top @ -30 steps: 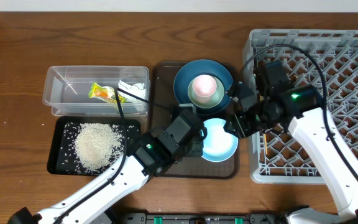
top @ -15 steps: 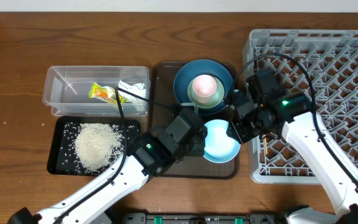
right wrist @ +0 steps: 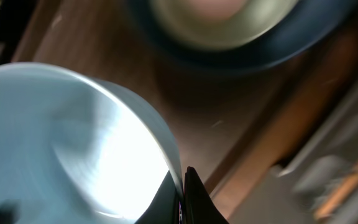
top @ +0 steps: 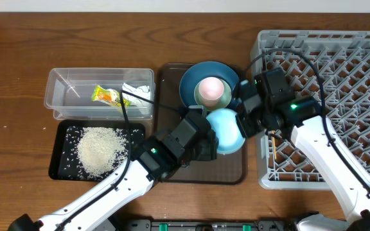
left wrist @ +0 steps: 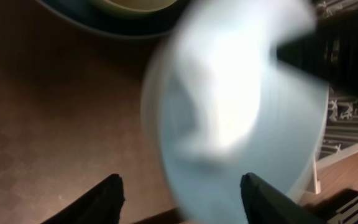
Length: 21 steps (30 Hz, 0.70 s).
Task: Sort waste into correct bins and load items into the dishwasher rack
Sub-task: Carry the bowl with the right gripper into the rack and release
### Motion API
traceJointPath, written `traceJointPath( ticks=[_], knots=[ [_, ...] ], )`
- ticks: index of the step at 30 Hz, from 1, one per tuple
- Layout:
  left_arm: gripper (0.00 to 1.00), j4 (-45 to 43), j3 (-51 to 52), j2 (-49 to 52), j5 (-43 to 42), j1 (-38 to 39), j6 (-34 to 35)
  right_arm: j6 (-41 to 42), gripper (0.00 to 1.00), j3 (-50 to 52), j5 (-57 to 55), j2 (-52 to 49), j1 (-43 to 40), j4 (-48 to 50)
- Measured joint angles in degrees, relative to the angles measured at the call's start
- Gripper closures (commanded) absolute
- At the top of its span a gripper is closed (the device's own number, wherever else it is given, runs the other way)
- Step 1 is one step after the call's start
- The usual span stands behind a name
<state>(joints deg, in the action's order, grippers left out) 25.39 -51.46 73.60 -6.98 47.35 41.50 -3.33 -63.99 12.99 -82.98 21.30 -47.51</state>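
Over the dark brown serving tray (top: 169, 96), right gripper (right wrist: 182, 199) clamps the tilted small pale blue-white bowl (top: 227, 130) by its rim, left gripper (left wrist: 182, 193) apart: lift clear, then right into the light-grey lattice rack (top: 339, 70).

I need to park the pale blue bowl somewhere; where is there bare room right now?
The dishwasher rack grid looks bare beyond the right arm. Bare table lies left of the clear tub and black tray, and along the far edge. The brown tray is crowded: blue plate, pale blue bowl, left claw, right claw.
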Motion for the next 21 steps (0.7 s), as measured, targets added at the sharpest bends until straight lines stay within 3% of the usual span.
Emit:
traceJointPath(
  ticks=[11,15,21],
  knots=[
    [0.18,3.5,-0.1,0.0,-0.2,0.0,-0.6,6.8,0.99,0.1,-37.3,0.0,-0.6,25.2],
    [0.13,4.6,-0.2,0.0,-0.2,0.0,-0.8,4.7,0.99,0.1,-49.6,-0.1,-3.9,35.4],
    [0.09,4.6,-0.2,0.0,-0.2,0.0,-0.9,0.3,0.99,0.1,-57.7,-1.1,-13.1,47.6]
  ],
)
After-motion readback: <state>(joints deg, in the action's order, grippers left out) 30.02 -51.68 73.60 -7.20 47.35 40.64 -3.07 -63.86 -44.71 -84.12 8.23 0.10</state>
